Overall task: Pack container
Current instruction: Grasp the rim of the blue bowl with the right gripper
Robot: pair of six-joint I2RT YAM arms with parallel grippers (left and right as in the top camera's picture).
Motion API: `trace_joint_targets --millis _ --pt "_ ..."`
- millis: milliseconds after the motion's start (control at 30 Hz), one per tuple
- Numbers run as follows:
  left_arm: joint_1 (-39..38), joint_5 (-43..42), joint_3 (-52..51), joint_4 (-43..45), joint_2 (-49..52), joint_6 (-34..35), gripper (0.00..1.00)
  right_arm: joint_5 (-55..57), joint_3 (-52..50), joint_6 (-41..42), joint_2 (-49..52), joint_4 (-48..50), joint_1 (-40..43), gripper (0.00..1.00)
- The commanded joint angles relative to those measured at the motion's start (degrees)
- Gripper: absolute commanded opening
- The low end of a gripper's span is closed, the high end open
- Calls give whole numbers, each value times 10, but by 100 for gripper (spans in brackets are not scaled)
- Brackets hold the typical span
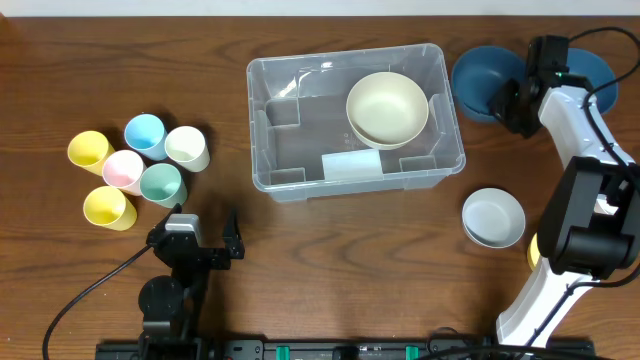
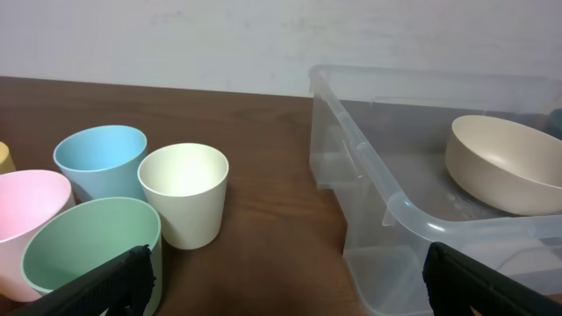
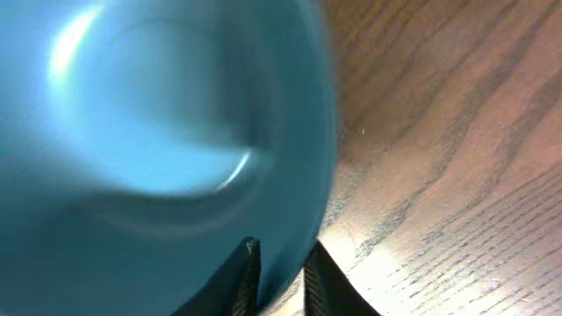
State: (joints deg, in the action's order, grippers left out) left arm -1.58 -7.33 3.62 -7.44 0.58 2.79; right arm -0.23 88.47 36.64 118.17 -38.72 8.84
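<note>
A: Progress?
B: Early. The container [image 1: 300, 150] sits mid-desk with one cream bowl [image 1: 387, 107] inside. Two blue bowls, the white bowl, six cups and a partly hidden yellow item are left outside.
A: Tools?
B: The right tool [image 3: 281, 250] is nearly shut astride one blue bowl's rim (looks pinched). The left tool [image 2: 285, 263] is wide open and empty, near the cups.

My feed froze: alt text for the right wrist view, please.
A blue bowl fills most of the frame, its rim pinched between the two dark fingertips of the right pincer at the bottom edge. Brown wooden table shows to the right.
</note>
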Motion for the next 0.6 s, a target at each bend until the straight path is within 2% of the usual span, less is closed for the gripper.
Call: trace_joint_targets --millis 0,200,567 --pt "3 -7 -9 -17 -3 -6 98 6 -22 -1 -1 9 2 16" --pt "3 -7 -9 -17 -3 -6 98 14 -31 -5 -1 19 2 1" --pt "3 -7 -9 -17 -3 -6 98 30 -31 -42 -1 35 7 1"
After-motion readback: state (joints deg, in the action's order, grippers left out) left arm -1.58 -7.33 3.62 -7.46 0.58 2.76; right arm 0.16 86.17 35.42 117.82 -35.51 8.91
